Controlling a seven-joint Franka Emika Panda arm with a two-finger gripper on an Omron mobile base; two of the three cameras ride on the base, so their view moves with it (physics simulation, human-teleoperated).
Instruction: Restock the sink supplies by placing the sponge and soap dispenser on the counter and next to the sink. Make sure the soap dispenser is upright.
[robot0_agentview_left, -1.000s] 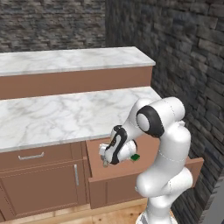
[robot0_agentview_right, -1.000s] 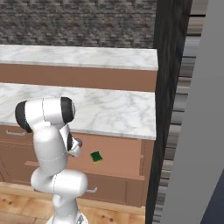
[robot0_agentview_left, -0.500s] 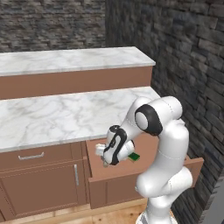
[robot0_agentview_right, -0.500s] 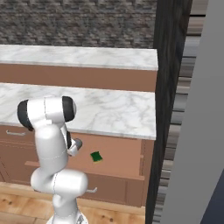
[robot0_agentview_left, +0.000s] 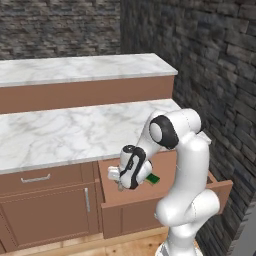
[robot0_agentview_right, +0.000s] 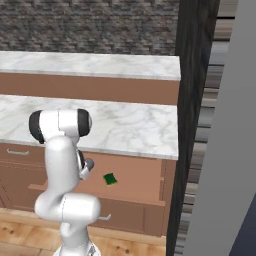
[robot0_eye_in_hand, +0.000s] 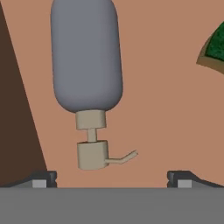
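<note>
The soap dispenser (robot0_eye_in_hand: 85, 57), a grey rounded bottle with a beige pump, lies flat on the floor of an open wooden drawer (robot0_agentview_left: 150, 207). Its pump points toward my gripper (robot0_eye_in_hand: 113, 178). The gripper is open, with its fingertips (robot0_eye_in_hand: 43, 177) wide apart just short of the pump and touching nothing. The green sponge (robot0_eye_in_hand: 215, 48) lies on the drawer floor off to one side (robot0_agentview_left: 153, 179) (robot0_agentview_right: 110, 178). My gripper (robot0_agentview_left: 121, 182) hangs inside the drawer's left part (robot0_agentview_right: 87, 167). The sink is out of view.
A plain marble worktop (robot0_agentview_left: 60, 135) overhangs the back of the drawer, and a raised marble ledge (robot0_agentview_left: 75, 67) lies behind it. A dark stone wall (robot0_agentview_left: 215, 75) stands close on the right. The drawer's brown side wall (robot0_eye_in_hand: 17, 109) runs beside the bottle.
My hand has sunk a little lower into the drawer. The sponge has stayed where it was.
</note>
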